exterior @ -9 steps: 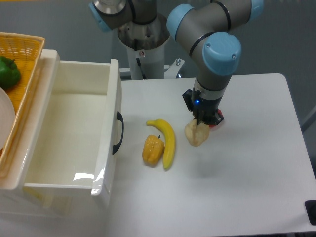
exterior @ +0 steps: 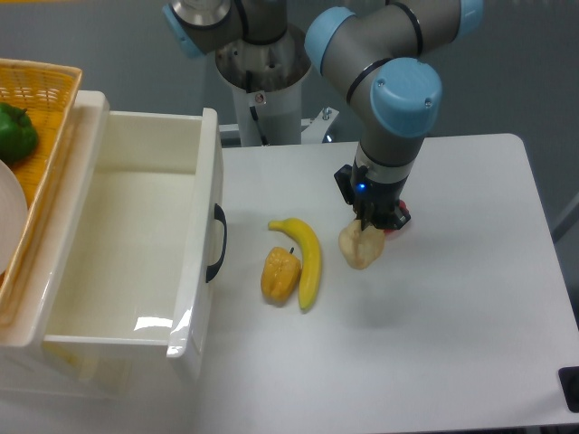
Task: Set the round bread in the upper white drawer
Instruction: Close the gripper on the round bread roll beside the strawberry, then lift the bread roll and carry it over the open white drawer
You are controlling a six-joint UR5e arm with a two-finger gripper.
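Fixed camera, looking down over the table (exterior: 452,344). Gripper (exterior: 369,228) pointing down near table centre, fingers closed onto the top of the round bread (exterior: 359,246); bun pale beige, lumpy, hanging directly under the tool. The bun's underside hangs well clear of the tabletop. A small red item (exterior: 400,217) shows just behind the gripper at about 2 o'clock, mostly hidden. Banana (exterior: 306,258) lies at 9 o'clock from the bread, near but apart, curved with stem end toward the drawer. Yellow-orange bell pepper (exterior: 280,275) sits touching or just beside the banana's left side. Upper white drawer (exterior: 201,226) stands pulled open at far 9 o'clock, black handle facing the fruit; interior glossy. Yellow woven basket (exterior: 50,108) at 10 o'clock beyond the drawer, holding a green pepper (exterior: 15,132).
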